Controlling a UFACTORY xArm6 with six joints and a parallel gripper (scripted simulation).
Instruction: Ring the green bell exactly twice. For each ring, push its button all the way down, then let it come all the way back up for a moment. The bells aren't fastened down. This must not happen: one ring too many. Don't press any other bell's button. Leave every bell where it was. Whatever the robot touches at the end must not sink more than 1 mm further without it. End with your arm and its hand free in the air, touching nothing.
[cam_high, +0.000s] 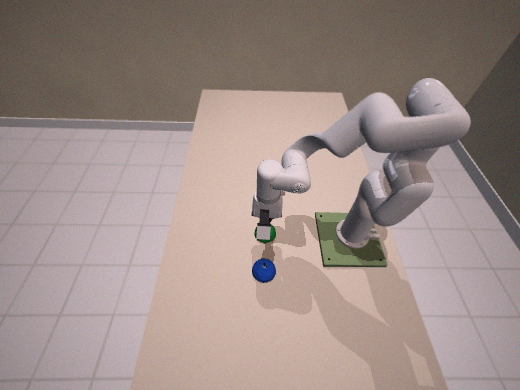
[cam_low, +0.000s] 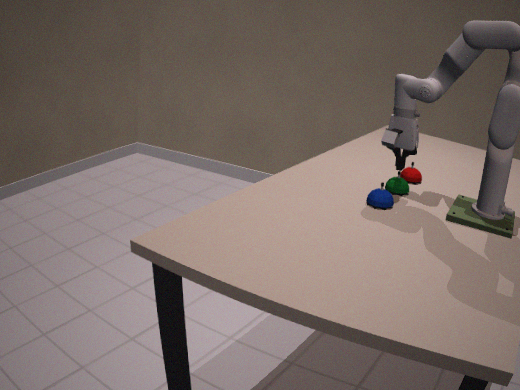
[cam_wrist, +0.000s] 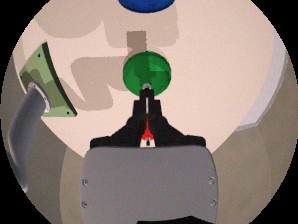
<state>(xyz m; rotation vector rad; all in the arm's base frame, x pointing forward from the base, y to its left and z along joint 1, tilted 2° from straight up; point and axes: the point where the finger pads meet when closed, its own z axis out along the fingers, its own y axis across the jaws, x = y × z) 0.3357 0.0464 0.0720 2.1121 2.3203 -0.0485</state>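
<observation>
The green bell (cam_low: 397, 186) sits on the table between a blue bell (cam_low: 380, 198) and a red bell (cam_low: 411, 175). My gripper (cam_low: 400, 165) is shut and empty, pointing straight down right over the green bell's button. I cannot tell whether the tips touch the button. In the top view the gripper (cam_high: 264, 222) covers part of the green bell (cam_high: 271, 233); the blue bell (cam_high: 264, 270) lies in front and the red bell is hidden.
The arm's green base plate (cam_high: 351, 246) is bolted to the table to the right of the bells; it also shows in the wrist view (cam_wrist: 43, 83). The table's left edge runs a short way left of the bells.
</observation>
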